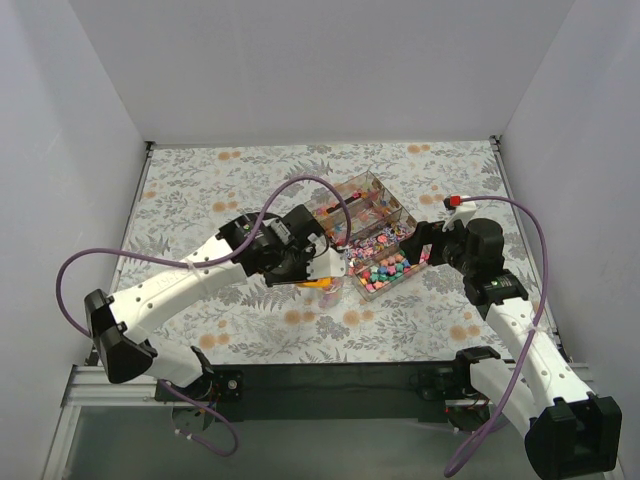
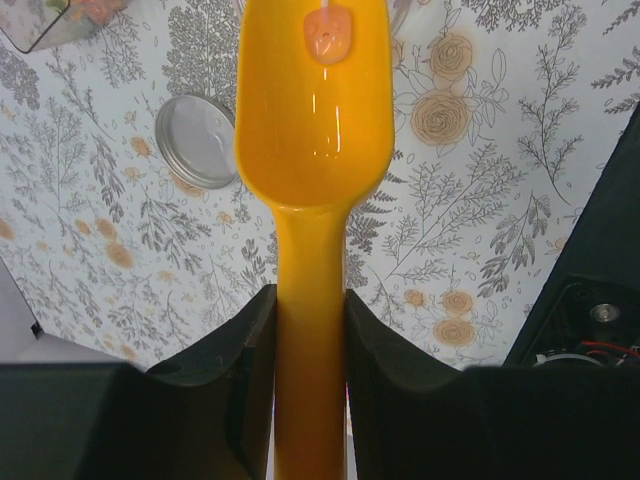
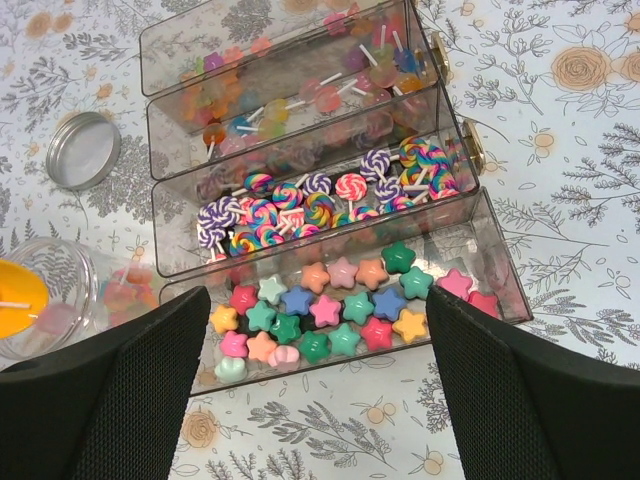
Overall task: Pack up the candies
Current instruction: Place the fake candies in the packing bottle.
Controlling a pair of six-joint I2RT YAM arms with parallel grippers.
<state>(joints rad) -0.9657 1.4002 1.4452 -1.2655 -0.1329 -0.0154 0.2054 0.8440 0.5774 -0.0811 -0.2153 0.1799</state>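
My left gripper (image 2: 310, 300) is shut on the handle of the orange scoop (image 2: 312, 120), which holds one pink candy (image 2: 328, 32) near its tip. In the right wrist view the scoop's tip (image 3: 20, 310) sits at the mouth of a clear glass jar (image 3: 75, 285) with a few candies inside. A clear divided box (image 3: 505, 270) holds star candies (image 3: 330, 310) in the near compartment, swirl lollipops (image 3: 320, 195) behind them, and more sweets further back. My right gripper (image 3: 315, 400) is open and empty, above the right end of the star compartment. From above, the box (image 1: 400, 208) lies between both grippers.
The jar's round metal lid (image 2: 197, 140) lies flat on the flowered tablecloth (image 2: 480, 200), left of the scoop; it also shows in the right wrist view (image 3: 83, 150) beside the box. White walls enclose the table on three sides.
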